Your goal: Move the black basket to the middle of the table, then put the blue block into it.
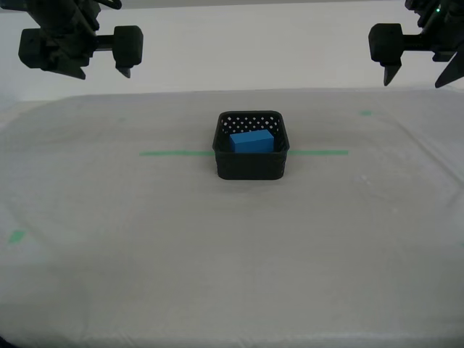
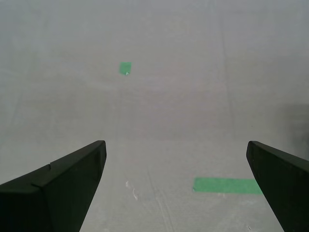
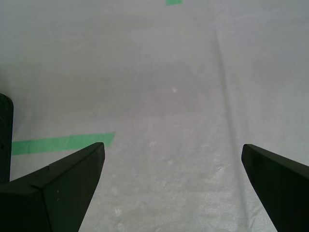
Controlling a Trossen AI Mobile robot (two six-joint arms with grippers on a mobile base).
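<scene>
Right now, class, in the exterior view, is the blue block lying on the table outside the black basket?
No. The blue block sits inside the black basket, enclosed by its perforated walls.

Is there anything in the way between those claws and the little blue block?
Only the black basket itself: the blue block already lies inside it, walled on all sides but open from above. Both grippers hang high at the exterior view's upper corners, open and empty.

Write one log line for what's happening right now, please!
blue block: inside black basket | basket: on green tape line, table middle | first tool: open, empty | second tool: open, empty
</scene>
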